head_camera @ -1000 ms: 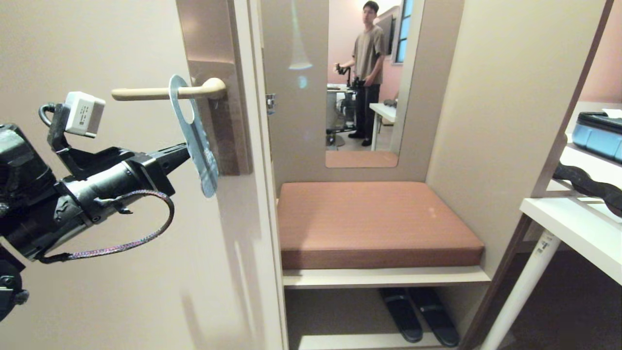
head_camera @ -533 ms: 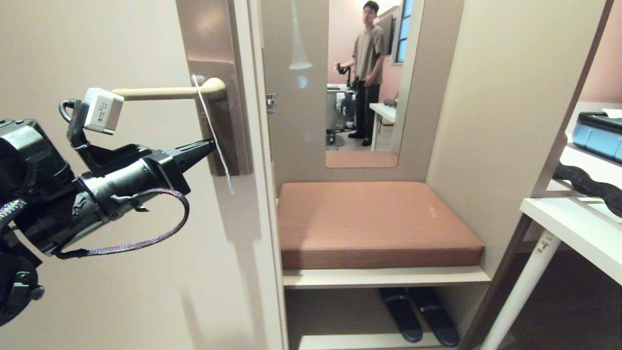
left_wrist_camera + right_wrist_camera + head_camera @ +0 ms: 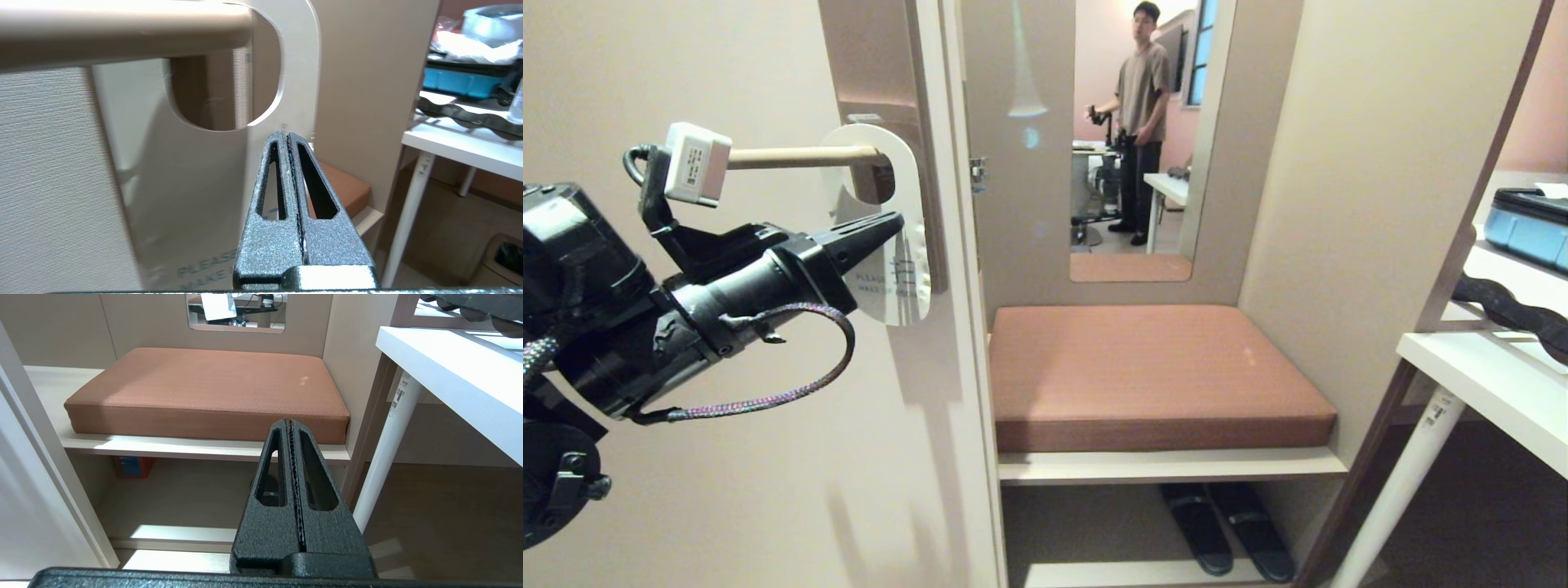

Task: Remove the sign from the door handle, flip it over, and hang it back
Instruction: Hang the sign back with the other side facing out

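The sign (image 3: 888, 245) hangs by its oval hole on the door handle (image 3: 796, 156), white side with blue lettering facing out, long axis hanging down. The left gripper (image 3: 894, 220) points level at its face from the near left, jaws pressed together and holding nothing. The tip is at or just off the card. The right gripper (image 3: 290, 422), also closed and empty, is parked low, well apart.

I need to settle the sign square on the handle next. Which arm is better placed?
Left. The left gripper, shut, is right at the white sign hanging on the door handle. The right gripper is down by the cushioned bench.
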Motion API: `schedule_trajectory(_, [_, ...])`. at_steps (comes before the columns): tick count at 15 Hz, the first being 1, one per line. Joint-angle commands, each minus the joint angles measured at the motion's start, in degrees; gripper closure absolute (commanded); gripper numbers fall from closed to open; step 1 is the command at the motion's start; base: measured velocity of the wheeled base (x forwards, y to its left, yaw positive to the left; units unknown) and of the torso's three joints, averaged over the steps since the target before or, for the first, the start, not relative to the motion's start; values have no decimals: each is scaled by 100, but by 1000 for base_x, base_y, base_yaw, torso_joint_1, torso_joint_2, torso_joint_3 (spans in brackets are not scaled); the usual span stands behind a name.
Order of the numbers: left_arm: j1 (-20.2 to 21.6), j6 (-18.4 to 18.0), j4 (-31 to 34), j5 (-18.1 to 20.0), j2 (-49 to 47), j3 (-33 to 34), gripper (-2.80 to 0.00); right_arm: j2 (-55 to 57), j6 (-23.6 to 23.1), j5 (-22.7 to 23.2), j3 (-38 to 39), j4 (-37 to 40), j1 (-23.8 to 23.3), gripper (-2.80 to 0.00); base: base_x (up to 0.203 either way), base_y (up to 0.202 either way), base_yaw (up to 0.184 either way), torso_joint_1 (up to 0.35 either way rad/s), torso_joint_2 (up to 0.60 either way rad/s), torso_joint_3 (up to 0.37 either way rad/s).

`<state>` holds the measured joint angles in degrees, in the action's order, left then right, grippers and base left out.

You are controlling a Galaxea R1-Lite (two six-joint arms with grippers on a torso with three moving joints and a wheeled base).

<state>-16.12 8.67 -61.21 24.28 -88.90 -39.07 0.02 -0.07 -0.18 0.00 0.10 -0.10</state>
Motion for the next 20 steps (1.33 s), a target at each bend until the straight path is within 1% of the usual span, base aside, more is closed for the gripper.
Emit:
schedule_trajectory(1, [-49, -6, -31, 15, -66, -5, 0, -2, -1, 1, 0, -1, 1, 0, 0, 0, 0, 0, 0, 0])
schedule_trajectory(6, [-49, -15, -31, -10, -146, -48, 0, -2, -1, 1, 0, -1, 1, 0, 0, 0, 0, 0, 0, 0])
schedule_trajectory(8, [-49, -15, -40, -107, -198, -84, 0, -2, -1, 1, 0, -1, 1, 0, 0, 0, 0, 0, 0, 0])
schedule_trajectory(20, [-49, -32, -40, -117, -215, -66, 0, -2, -1, 1, 0, -1, 1, 0, 0, 0, 0, 0, 0, 0])
